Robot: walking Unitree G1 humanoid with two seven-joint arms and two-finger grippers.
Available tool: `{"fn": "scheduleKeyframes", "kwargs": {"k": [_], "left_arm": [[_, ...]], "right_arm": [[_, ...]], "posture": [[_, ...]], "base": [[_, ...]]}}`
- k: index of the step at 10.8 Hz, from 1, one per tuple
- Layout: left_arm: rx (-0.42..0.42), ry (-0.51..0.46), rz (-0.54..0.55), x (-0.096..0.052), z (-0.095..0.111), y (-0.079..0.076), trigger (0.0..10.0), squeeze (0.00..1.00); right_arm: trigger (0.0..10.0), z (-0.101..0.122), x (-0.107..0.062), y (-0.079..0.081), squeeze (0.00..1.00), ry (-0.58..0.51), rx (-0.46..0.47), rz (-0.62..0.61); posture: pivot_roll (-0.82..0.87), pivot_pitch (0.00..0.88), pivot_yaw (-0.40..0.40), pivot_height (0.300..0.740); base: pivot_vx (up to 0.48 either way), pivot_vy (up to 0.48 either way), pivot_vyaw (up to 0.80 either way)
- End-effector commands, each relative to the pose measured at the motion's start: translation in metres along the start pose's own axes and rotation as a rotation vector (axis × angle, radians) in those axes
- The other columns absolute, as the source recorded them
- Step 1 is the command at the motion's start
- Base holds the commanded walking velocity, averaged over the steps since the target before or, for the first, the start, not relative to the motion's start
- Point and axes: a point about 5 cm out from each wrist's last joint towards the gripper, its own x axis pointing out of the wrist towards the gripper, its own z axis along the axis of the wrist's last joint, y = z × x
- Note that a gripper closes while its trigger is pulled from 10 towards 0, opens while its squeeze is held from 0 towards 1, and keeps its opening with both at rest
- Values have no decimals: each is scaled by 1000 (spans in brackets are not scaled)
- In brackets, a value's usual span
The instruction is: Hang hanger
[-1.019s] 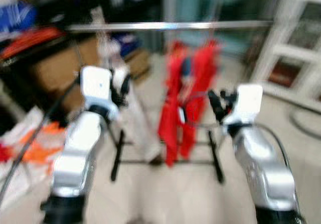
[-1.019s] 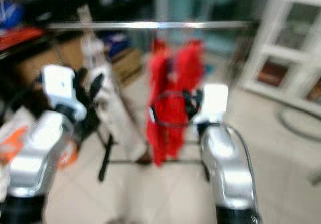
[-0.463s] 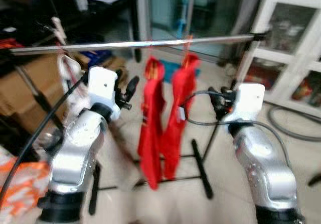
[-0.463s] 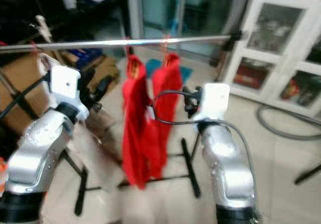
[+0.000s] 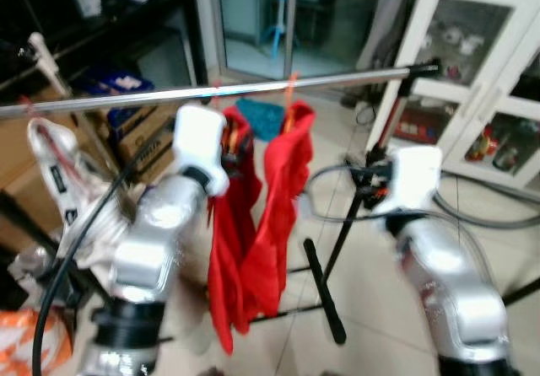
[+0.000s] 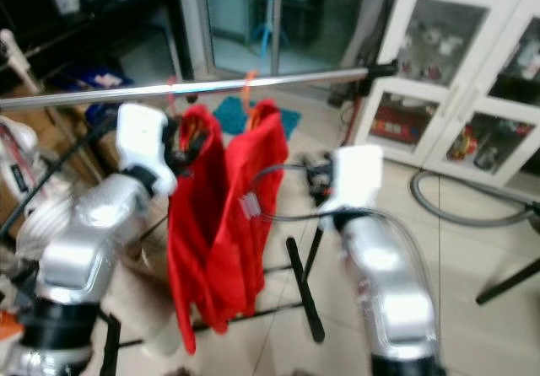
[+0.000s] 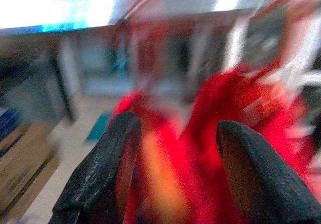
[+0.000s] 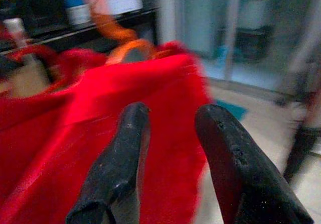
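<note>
A chrome garment rail (image 5: 278,87) runs across the scene from left to right, carried on a black stand (image 5: 325,287) whose feet rest on the tiled floor. Two red garments (image 5: 261,216) hang from it side by side near its middle, each on an orange hanger (image 8: 113,40) whose hook goes over the rail, so the task's hangers look to be already on the rail. A white garment (image 5: 63,182) hangs further left on the same rail.

The left gripper (image 7: 173,174) is raised just in front of the left-hand red garment, close under the rail; its two black fingers (image 7: 100,174) stand apart with nothing between them, the red cloth lying beyond. The right gripper (image 8: 170,158) is held up at the right of the red garments, near but apart from them, pointing at the red cloth and the orange hanger neck. Its fingers (image 8: 118,158) are likewise parted and empty.

Both arms seem poised at rail height because that is where a hanger's hook must be handled. With neither claw holding anything, I judge the hanging either done or another hanger yet to be fetched. A white glass-fronted cabinet (image 5: 485,64) stands at the far right, cardboard boxes (image 5: 143,136) at the far left.
</note>
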Motion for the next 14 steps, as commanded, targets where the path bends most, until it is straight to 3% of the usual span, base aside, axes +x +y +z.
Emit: {"fn": "scheduleKeyframes", "kwargs": {"k": [1,4,5,6,7,8,11,14], "left_arm": [[10,6,22,7,5,1,10000,1000],[58,-14,9,27,20,0,10000,1000],[65,-4,13,32,21,4,10000,1000],[96,9,4,38,23,8,10000,63],[116,36,-6,46,23,12,10000,0],[127,46,-35,52,25,14,10000,0],[119,67,-172,60,28,0,10000,0],[104,85,-229,57,40,-9,10000,0]], "right_arm": [[10000,5,-2,-3,0,-10,-7,10],[10000,11,-2,-13,0,1,-27,35],[10000,13,-6,-11,0,33,-30,118],[10000,14,-12,-10,0,73,-58,211],[10000,16,-17,-12,0,90,-60,255],[10000,19,-21,-14,0,98,-71,278],[10000,21,-26,-15,0,118,-99,297],[10000,25,-32,-11,0,128,-120,345]], "posture": [[-7,40,7,740],[-18,44,-15,740],[-18,44,-15,740],[-27,41,-12,740],[-27,41,-12,740],[-32,41,-4,740],[-40,43,4,740],[-56,47,23,740]], "base": [[0,0,0],[0,0,0],[0,0,0],[0,0,0],[0,0,0],[0,0,0],[0,0,0],[0,0,0]]}}
